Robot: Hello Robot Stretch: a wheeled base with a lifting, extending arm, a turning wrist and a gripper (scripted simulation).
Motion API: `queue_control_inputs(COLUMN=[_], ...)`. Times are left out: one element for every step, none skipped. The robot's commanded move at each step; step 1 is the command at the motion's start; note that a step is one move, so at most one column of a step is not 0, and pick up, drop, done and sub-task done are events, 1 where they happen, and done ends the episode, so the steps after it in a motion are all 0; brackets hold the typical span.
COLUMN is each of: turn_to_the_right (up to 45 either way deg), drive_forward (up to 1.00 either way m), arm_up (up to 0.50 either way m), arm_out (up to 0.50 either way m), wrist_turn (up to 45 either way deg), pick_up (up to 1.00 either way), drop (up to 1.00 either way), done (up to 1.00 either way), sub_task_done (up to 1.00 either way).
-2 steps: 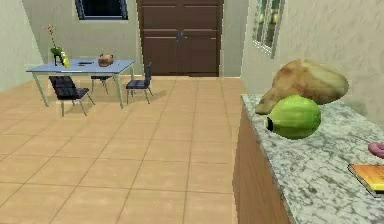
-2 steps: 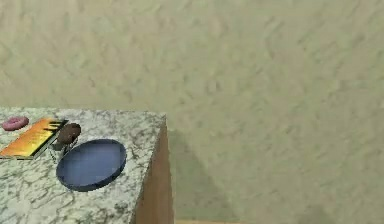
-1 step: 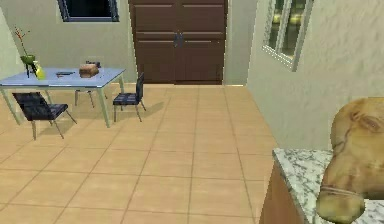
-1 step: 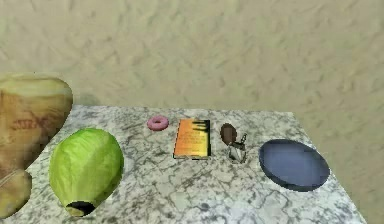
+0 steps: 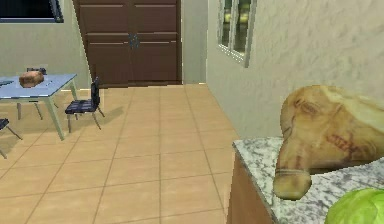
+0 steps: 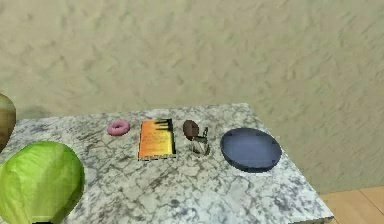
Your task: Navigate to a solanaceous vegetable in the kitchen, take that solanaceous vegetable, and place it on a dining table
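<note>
Speckled table (image 6: 200, 190) is carrying, left of an orange book (image 6: 156, 139), a green leafy head (image 6: 38, 183) and pink ring (image 6: 119, 127); just right of the book a brown potato (image 6: 190, 128) is lying, then a blue plate (image 6: 250, 150) (fingers' state: cannot tell).

Green ball (image 6: 38, 182) cut by edge; dark blob (image 6: 190, 128) unclear.

On the speckled counter (image 6: 190, 188) — pink ring (image 6: 119, 127), orange book (image 6: 156, 139), blue plate (image 6: 250, 149)

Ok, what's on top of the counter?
On the counter: pink ring, orange flat thing, brown oval lump, dark blue plate, big green ball. The ball covers whatever lies under it.
</note>
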Motion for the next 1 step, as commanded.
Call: queue_control_inputs(turn_to_the_right=[0.0], drive_forward=[0.00], arm_up=[0.50], arm_out=[0.00], wrist_turn=[0.0], pick_up=[0.00], drop=[0.00], done=[0.00], sub_task_done=[0.00])
